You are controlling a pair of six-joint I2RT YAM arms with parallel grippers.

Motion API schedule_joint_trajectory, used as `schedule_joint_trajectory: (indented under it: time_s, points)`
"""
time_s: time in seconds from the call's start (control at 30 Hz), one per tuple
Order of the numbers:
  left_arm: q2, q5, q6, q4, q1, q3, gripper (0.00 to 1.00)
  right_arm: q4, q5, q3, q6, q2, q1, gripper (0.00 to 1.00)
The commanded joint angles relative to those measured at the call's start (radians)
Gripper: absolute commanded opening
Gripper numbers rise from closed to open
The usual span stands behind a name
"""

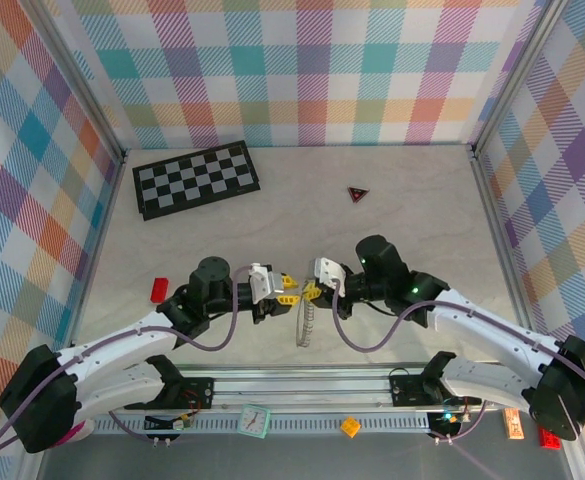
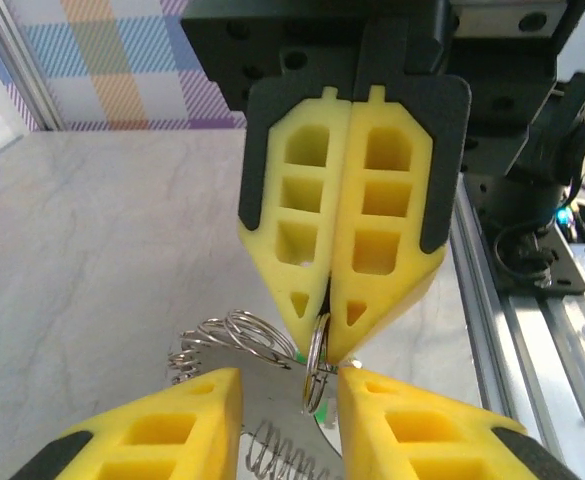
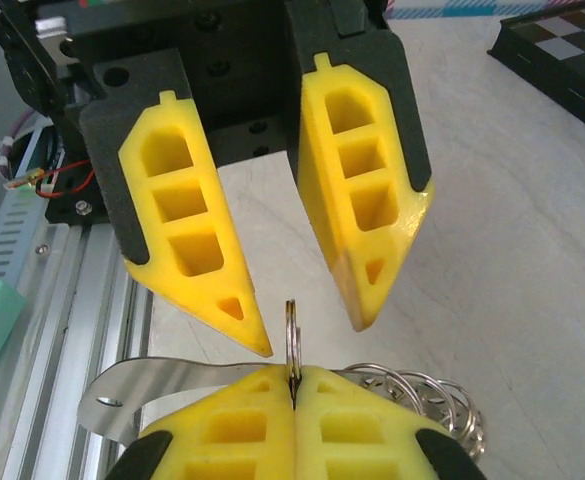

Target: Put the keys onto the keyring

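My two grippers meet tip to tip over the near middle of the table. My right gripper [image 3: 292, 372] [image 1: 313, 290] is shut on a small split ring [image 3: 291, 330] [image 2: 317, 368] that stands on edge between its pads. A sliver of green, part of one of the keys [image 2: 316, 404], shows right behind that ring. My left gripper [image 2: 290, 385] [image 1: 286, 291] is open, with one finger on each side of the small ring. The keyring [image 1: 305, 325] [image 2: 272, 398] [image 3: 157, 385], a silvery band with coiled wire along its edge, hangs just under both grippers.
A black-and-white checkerboard [image 1: 196, 178] lies at the back left and a small dark triangle [image 1: 358, 194] at the back middle. A red block [image 1: 159, 289] sits left of my left arm. The metal rail [image 1: 302, 385] runs along the near edge.
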Motion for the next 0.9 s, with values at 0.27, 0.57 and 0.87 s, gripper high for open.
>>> schedule_joint_trajectory:
  time_s: [0.27,0.57,0.87]
  points:
    - [0.063,0.019,0.142,-0.229,0.001,0.139,0.16,-0.263,0.048,0.194,-0.181,0.084,0.033,0.0]
    - [0.064,0.025,0.155,-0.233,0.002,0.154,0.0,-0.206,0.055,0.184,-0.139,0.064,0.054,0.03]
    - [0.009,0.053,0.056,-0.011,0.001,0.036,0.0,0.027,0.057,-0.012,0.104,-0.064,0.0,0.33]
